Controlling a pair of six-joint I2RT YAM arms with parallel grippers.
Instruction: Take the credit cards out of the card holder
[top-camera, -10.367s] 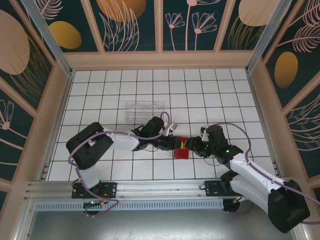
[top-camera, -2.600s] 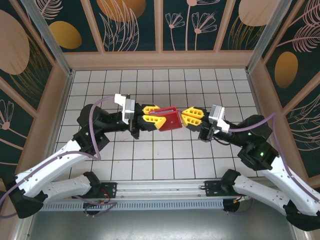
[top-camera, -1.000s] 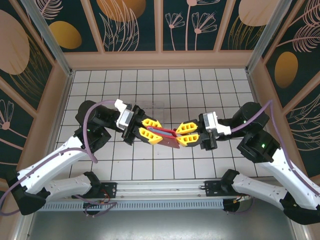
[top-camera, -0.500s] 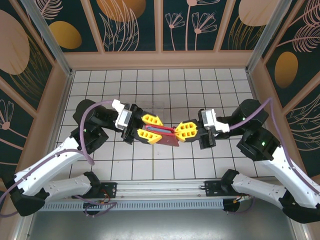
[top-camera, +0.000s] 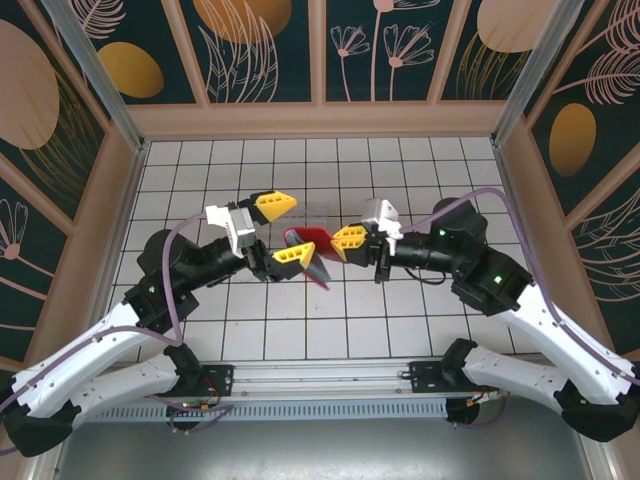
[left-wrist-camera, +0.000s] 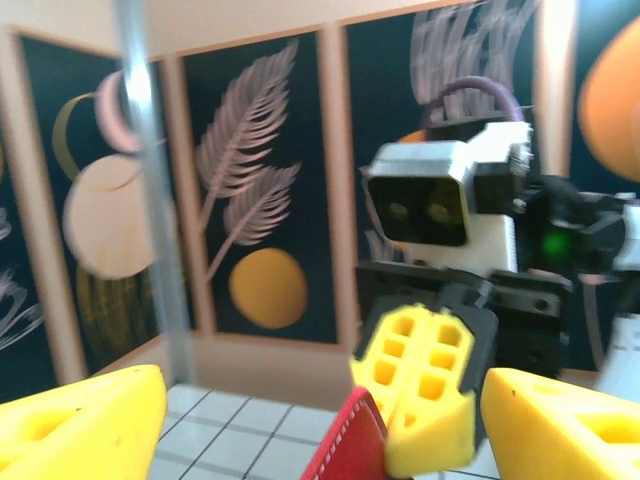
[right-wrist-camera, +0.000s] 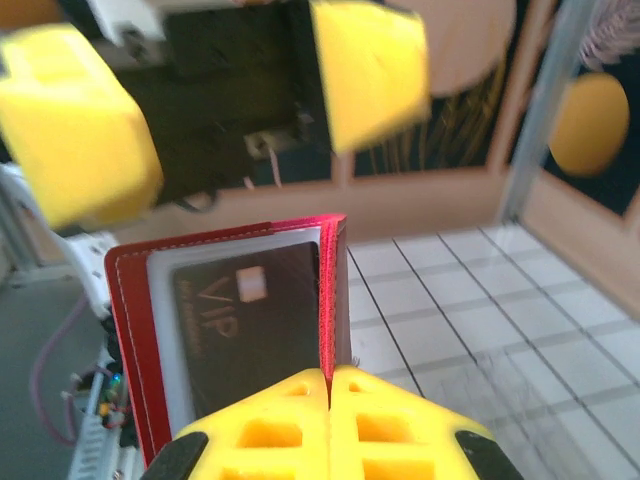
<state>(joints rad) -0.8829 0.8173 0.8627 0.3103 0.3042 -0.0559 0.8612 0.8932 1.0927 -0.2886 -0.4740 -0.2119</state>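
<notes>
Holding the card holder (right-wrist-camera: 127, 340) aloft over the bench (top-camera: 420, 180), my right gripper (top-camera: 340, 240) has its jaws clamped on one edge. The left gripper (top-camera: 283, 230) hovers at its 9 o'clock, jaws gaping wide. One dark credit card (right-wrist-camera: 245, 300) shows inside, perhaps more behind. Tugging it could twist the holder loose.
</notes>
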